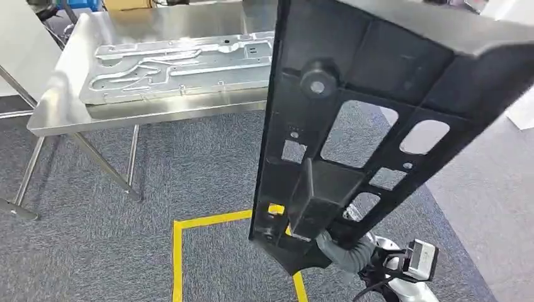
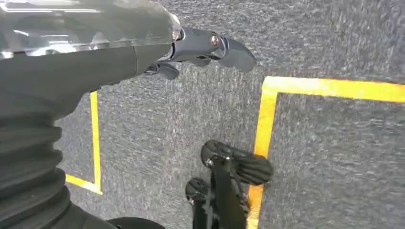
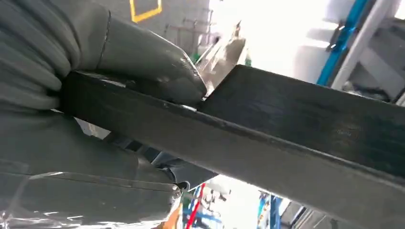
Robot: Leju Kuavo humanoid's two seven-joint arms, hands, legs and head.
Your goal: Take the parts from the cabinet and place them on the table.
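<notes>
Ahead and to the left across the carpet [image 1: 126, 214] from the right hand [image 1: 343, 251], clamped on the low end of the black frame part [image 1: 352, 119] rising steeply up-right: the steel table [image 1: 56, 113]; left hand [image 2: 200, 47] hanging empty, fingers apart.

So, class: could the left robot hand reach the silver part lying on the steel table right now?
Probably not yet: the left robot hand hangs over the carpet, while the silver part lies on the table across open floor.
</notes>
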